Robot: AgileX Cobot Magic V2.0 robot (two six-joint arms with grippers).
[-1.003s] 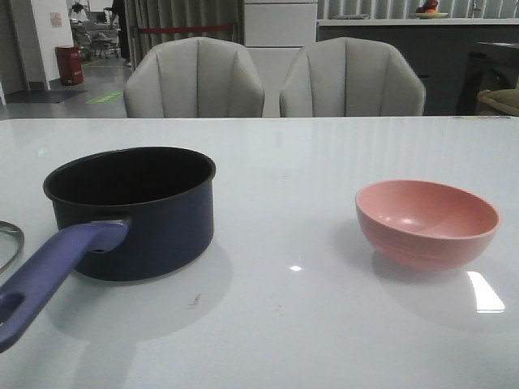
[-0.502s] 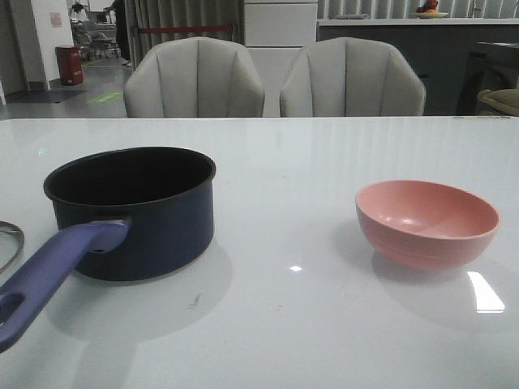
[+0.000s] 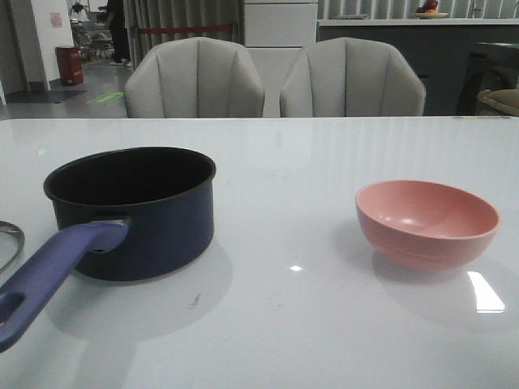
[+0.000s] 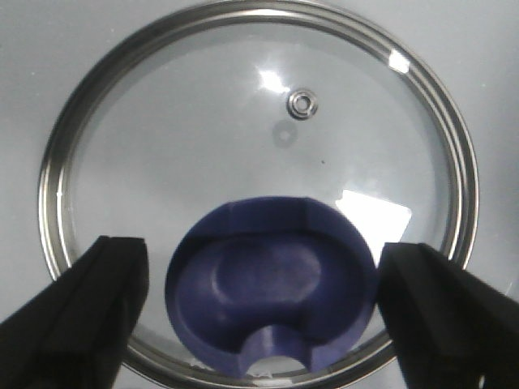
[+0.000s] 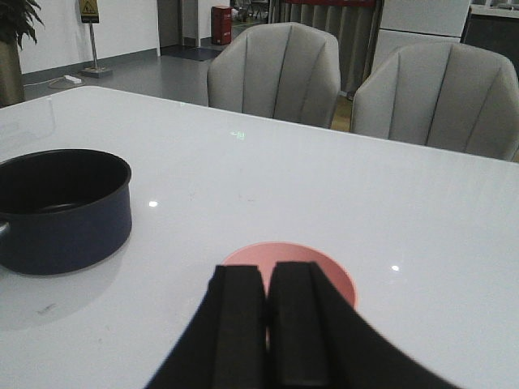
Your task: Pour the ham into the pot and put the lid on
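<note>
I see nothing shifted in the last second, and pouring is already over. My left gripper (image 4: 263, 312) hangs spread, straddling the round glass lid's (image 4: 259, 121) blue knob (image 4: 272, 296). My right gripper (image 5: 268, 324), pressed together, hovers before the pink bowl (image 3: 427, 223); the dark navy saucepan (image 3: 134, 212) sits well apart; ham unseen.

a pink bowl (image 3: 427, 223) stands upright on the white table (image 3: 324, 162), toward its right side, its inside showing pale and smooth. two grey upholstered chairs (image 3: 195, 79) are drawn up side by side at the table's far edge, with a red bin (image 3: 69, 65) standing on the floor well behind them.
</note>
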